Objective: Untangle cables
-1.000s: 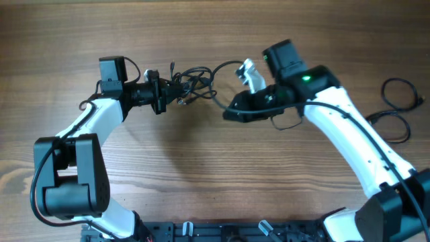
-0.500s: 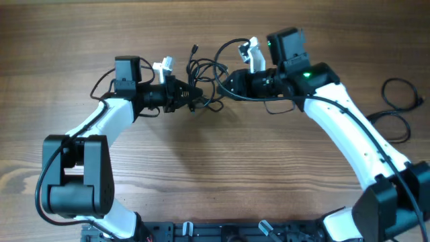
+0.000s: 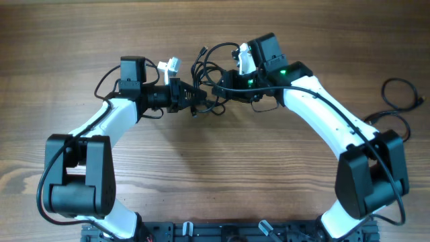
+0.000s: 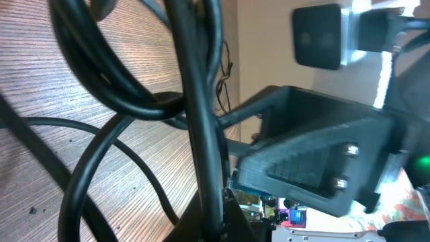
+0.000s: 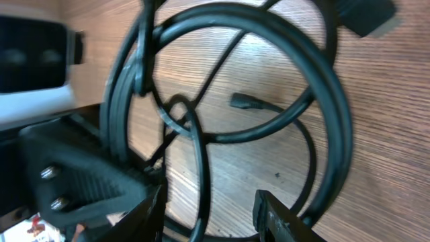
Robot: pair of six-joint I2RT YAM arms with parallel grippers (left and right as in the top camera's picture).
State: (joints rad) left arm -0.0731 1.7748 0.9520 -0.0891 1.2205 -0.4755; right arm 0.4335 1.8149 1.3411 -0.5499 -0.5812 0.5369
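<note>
The cables (image 3: 205,66) form a tangle of thin black loops, held off the wooden table (image 3: 215,168) between my two grippers at the back centre. My left gripper (image 3: 195,102) reaches in from the left and is shut on one cord (image 4: 201,121), which runs straight down into its jaws. My right gripper (image 3: 216,90) comes in from the right, almost touching the left one. In the right wrist view its fingers (image 5: 153,214) stand apart, with one thin strand (image 5: 200,176) passing between them and untouched. Larger loops (image 5: 330,101) hang in front.
A separate loose black cord (image 3: 398,107) lies at the table's far right edge. The arms' base rail (image 3: 222,232) runs along the front edge. The left arm's base (image 3: 157,230) stands at front left and the right arm's elbow (image 3: 369,175) at front right.
Both grippers have closed in on each other: the right moved left and back, the left moved right. The cable tangle now bunches tighter between them. The right jaws have widened slightly.
</note>
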